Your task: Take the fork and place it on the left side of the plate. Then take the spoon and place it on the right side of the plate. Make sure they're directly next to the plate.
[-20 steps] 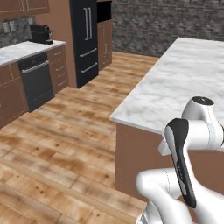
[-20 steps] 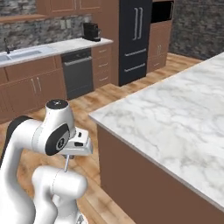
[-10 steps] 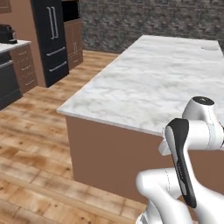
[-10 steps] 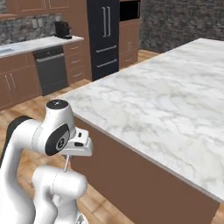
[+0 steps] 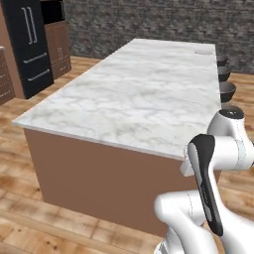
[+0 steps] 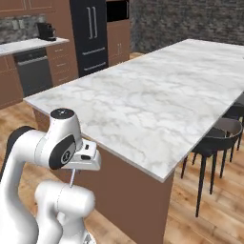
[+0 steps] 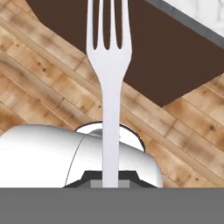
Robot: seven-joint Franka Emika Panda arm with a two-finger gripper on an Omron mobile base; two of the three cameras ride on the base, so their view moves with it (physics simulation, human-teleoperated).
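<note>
Pinching the fork (image 7: 109, 87) by its handle, the claw (image 7: 110, 183) is pressed together on it, tines pointing straight away from the fingers. In the right base view the thin handle (image 6: 72, 178) hangs just below the hand. Beyond the tines lies wood plank floor (image 7: 52, 96), then the brown side of the marble island (image 6: 157, 90) farther out. At the island's far corner from the claw sits the pale plate (image 5: 204, 50). Black stools (image 6: 217, 138) stand along its side.

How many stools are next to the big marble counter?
4 dark round-seated bar stools in a row along the white marble island's right side. The robot's arm may hide more.
</note>
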